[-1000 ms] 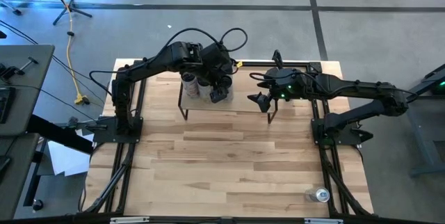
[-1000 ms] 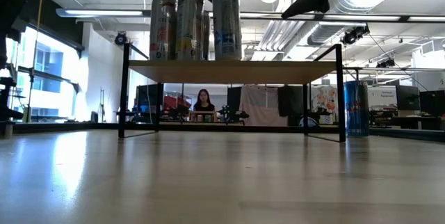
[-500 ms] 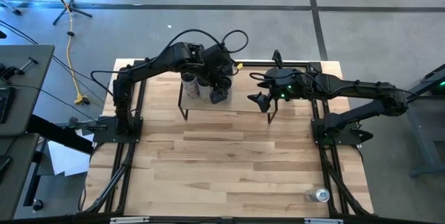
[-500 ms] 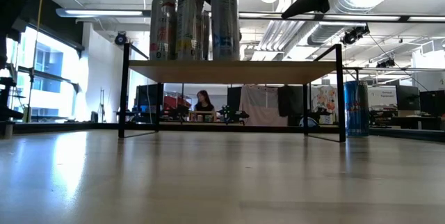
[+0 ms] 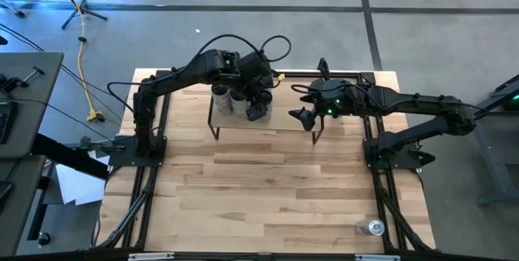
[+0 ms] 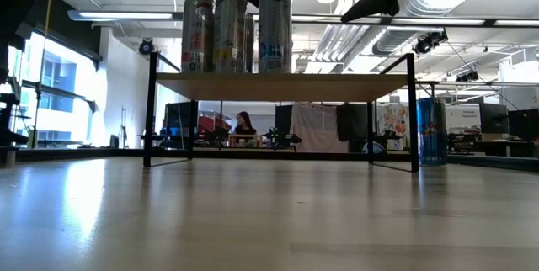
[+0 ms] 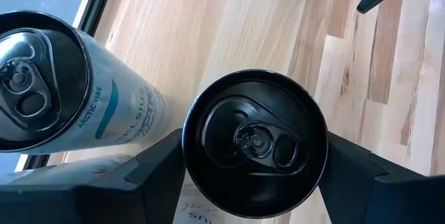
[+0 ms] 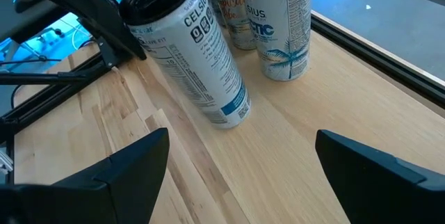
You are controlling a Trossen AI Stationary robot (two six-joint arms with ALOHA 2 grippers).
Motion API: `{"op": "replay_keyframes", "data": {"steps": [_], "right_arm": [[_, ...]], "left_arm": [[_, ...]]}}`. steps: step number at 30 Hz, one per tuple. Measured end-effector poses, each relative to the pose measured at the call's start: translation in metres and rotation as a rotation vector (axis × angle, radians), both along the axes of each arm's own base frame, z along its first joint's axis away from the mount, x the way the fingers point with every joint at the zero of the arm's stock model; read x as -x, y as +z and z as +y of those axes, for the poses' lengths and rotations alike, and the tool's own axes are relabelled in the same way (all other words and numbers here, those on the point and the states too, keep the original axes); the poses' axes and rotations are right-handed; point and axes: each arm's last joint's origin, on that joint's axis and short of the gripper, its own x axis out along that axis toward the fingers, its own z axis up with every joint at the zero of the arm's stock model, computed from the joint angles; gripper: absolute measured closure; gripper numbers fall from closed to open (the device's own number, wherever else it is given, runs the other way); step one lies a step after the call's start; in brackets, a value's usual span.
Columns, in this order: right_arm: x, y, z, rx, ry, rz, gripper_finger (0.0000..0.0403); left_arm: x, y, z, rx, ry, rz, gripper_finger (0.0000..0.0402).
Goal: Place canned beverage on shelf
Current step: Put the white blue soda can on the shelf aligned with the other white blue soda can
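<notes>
Your left gripper is over the left part of the shelf, its two fingers set on either side of the black-topped can; from the left wrist view the pads sit right at the can's sides, and from the right wrist view the can stands on the wood top, leaning a little (so the gripper is clasped around it, though whether the pads actually press the metal you cannot tell from these views). Just beside it stand more cans: a white can with teal lettering closest, and in the low view three tall cans lined up along the shelf's left end, with the held one at their right under the gripper.

Your right gripper hangs above the right part of the shelf, near the held can but apart from it; its fingers are spread wide with nothing between them.

One more can stands alone on the table at the near right corner, well apart from the shelf; a blue can shows beyond the shelf's right leg in the low view; a person sits in the room behind.
</notes>
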Motion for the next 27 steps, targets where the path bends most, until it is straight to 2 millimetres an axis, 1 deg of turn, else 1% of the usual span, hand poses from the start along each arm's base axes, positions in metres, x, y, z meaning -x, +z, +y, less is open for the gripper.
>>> {"op": "replay_keyframes", "data": {"steps": [9,13,19,27], "right_arm": [[0.000,0.000,0.000,-0.002,-0.002,-0.004,0.0055],[0.000,0.000,0.000,-0.002,-0.002,-0.006,0.0055],[0.000,0.000,0.000,-0.002,-0.002,-0.006,0.0055],[-0.001,0.002,0.000,0.000,-0.002,-0.021,0.0055]], "left_arm": [[0.000,-0.002,0.000,0.000,0.001,0.013,0.0082],[0.000,-0.002,0.000,0.000,0.002,0.013,0.0062],[0.003,0.003,-0.001,0.005,-0.002,0.006,0.0051],[0.012,0.031,-0.004,0.006,-0.017,-0.092,0.0050]]}}
